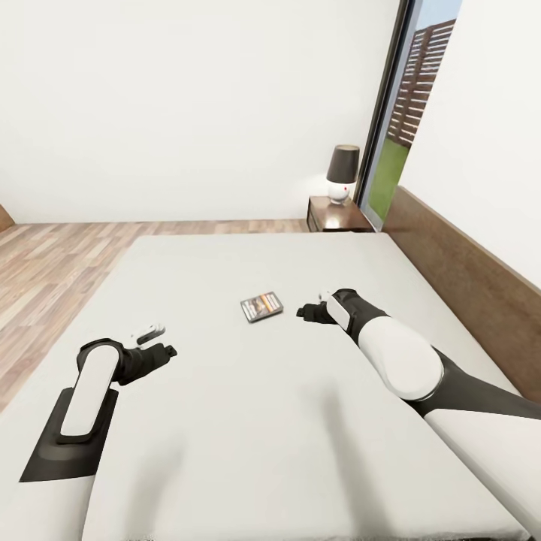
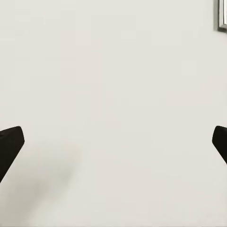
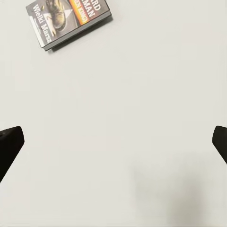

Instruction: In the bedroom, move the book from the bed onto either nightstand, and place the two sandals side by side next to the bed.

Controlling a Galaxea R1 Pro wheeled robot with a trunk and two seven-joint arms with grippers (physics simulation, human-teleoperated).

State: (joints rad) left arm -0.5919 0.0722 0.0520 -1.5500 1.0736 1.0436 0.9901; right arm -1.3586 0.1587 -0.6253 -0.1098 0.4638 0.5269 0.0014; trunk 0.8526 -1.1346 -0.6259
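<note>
Head view: we see the book [image 1: 261,306] lying flat near the middle of the bed [image 1: 225,421], on the pale mattress, cover up. Our right tool [image 1: 306,311] hangs over the mattress just at the book's 3 o'clock, apart from it and holding nothing. Our left tool [image 1: 159,342] is over the mattress toward 8 o'clock from the book, well apart from it, also empty.

In the right wrist view the book [image 3: 70,20] shows its dark cover with an orange band and white lettering, lying slightly askew on the mattress; the two dark fingertips [image 3: 10,144] stand at opposite edges of the picture, so the right tool is spread wide with bare mattress between the tips. The left wrist view shows the same wide spread, its fingertips [image 2: 10,144] far apart over plain mattress, with a sliver of the book [image 2: 222,16] at the picture's corner.

Beyond the bed, at 1 o'clock from the book, a nightstand [image 1: 338,215] stands against the white wall beside the headboard [image 1: 466,278], carrying a lamp [image 1: 341,174] with a dark shade. The tall window [image 1: 409,113] is just past it, and wood-plank floor [image 1: 52,263] runs along the bed's far and left sides.
</note>
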